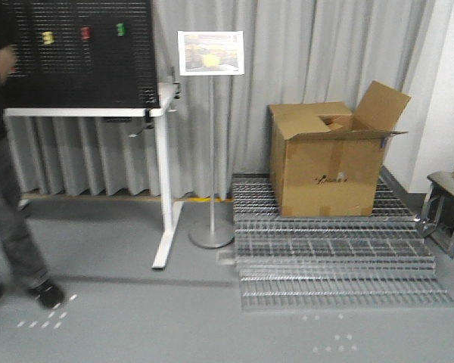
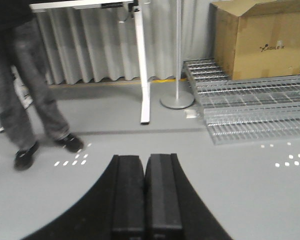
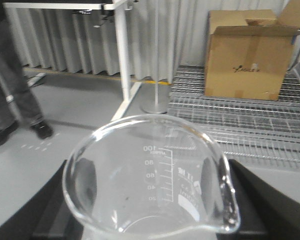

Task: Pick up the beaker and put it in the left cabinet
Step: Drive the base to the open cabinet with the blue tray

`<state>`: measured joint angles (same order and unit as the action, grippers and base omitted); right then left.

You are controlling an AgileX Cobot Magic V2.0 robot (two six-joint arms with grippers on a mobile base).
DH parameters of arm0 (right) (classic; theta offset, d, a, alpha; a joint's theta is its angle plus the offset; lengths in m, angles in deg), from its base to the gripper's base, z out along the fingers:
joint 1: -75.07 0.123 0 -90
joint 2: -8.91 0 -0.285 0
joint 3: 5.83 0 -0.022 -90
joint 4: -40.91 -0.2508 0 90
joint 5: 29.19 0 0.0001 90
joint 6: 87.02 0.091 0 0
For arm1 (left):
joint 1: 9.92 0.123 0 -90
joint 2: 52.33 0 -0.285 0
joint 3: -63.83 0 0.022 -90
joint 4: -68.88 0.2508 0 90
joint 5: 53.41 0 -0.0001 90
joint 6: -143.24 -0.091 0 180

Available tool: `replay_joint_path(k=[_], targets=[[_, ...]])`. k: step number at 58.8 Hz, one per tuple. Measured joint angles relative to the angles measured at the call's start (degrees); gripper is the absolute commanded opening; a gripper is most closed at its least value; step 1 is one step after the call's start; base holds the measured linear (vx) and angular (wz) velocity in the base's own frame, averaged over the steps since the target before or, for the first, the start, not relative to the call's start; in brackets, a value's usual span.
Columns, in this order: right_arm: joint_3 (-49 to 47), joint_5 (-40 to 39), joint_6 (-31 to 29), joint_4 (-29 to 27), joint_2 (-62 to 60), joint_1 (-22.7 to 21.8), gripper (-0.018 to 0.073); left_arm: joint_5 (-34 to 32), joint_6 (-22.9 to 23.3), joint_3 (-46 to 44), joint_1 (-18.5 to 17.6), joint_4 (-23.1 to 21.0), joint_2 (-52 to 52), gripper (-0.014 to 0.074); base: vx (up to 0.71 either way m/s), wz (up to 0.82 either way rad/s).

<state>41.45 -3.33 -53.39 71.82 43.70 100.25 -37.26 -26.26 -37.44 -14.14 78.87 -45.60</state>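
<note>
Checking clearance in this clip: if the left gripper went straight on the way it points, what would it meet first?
The way looks free nearby: only bare floor lies ahead of the left gripper. Further on, roughly in line, stands the white table leg, though depth is unclear.

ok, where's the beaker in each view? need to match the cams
Exterior front-facing: not in it.
Left wrist: not in it; only the shut left claw, bottom centre.
Right wrist: the beaker fills the bottom centre, rim toward the camera, held in the right claw.
Shared landmark: the cardboard box on wire grids, right of centre in the exterior view, upper right in both wrist views.
</note>
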Motion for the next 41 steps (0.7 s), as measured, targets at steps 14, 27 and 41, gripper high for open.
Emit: replay_joint_path(k=[14,27,41], targets=[[0.0,0.0,0.0,0.0,0.0,0.0,-0.0004,-0.01,0.0,0.0,0.0,0.0,0.0,0.0004,0.66,-0.26],[0.0,0.0,0.0,0.0,0.0,0.0,-0.0004,0.04,0.0,0.0,0.0,0.0,0.0,0.0004,0.65,-0.31],[0.0,0.0,0.0,0.0,0.0,0.0,-0.0004,0.04,0.0,0.0,0.0,0.0,0.0,0.0004,0.64,-0.44]])
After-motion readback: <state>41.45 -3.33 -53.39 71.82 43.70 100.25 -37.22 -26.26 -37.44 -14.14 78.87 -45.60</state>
